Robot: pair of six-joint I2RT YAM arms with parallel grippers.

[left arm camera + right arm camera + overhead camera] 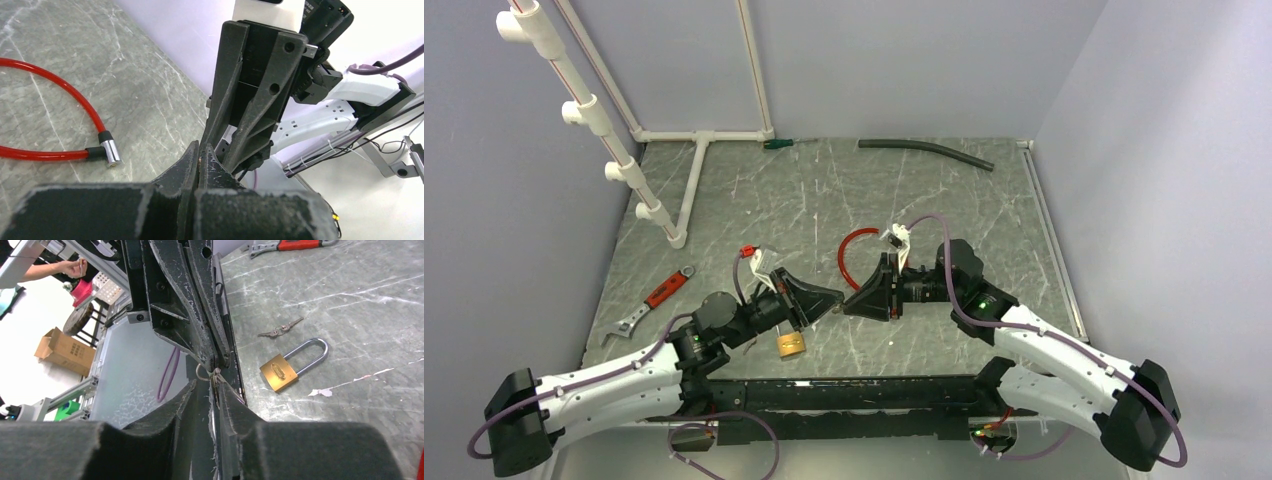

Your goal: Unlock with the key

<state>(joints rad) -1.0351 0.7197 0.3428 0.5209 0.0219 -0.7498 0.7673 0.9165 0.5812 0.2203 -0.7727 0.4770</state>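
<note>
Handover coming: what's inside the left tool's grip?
A key ring and a key tip poke out of the shut left tool; the rest is covered by its fingers.

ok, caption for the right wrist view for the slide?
Left hand pinches the key tip to tip with the right hand; brass padlock and loose keys lie on the table beyond.
</note>
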